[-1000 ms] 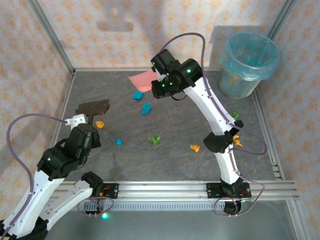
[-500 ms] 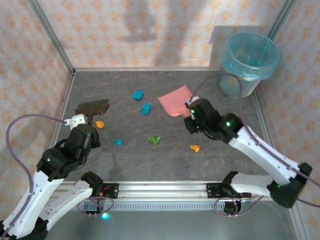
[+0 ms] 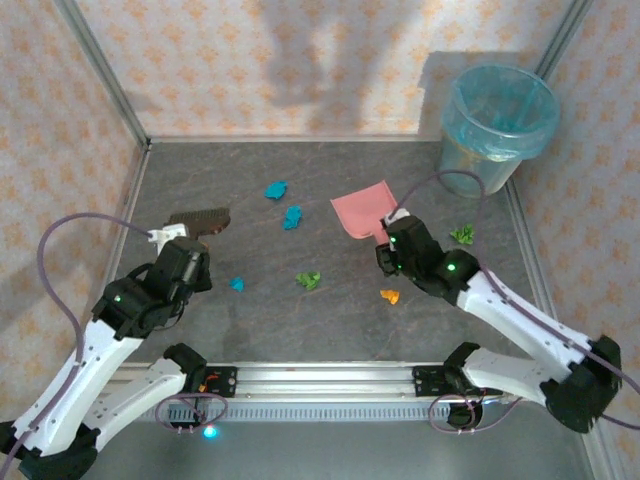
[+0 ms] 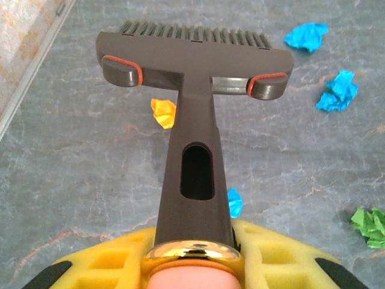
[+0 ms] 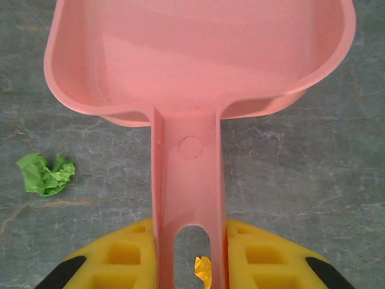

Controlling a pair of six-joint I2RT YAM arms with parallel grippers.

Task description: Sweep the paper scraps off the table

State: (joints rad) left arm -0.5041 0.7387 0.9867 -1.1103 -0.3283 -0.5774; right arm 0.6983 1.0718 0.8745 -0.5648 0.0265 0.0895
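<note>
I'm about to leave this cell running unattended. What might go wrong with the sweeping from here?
1. The orange paper scrap lies behind the bristles of the dark brown plastic hand brush in the left gripper; a forward stroke would likely miss it.
2. The pink plastic dustpan in the right gripper opens away from another orange scrap and a green scrap beside the right arm; those may be missed or knocked about.
</note>
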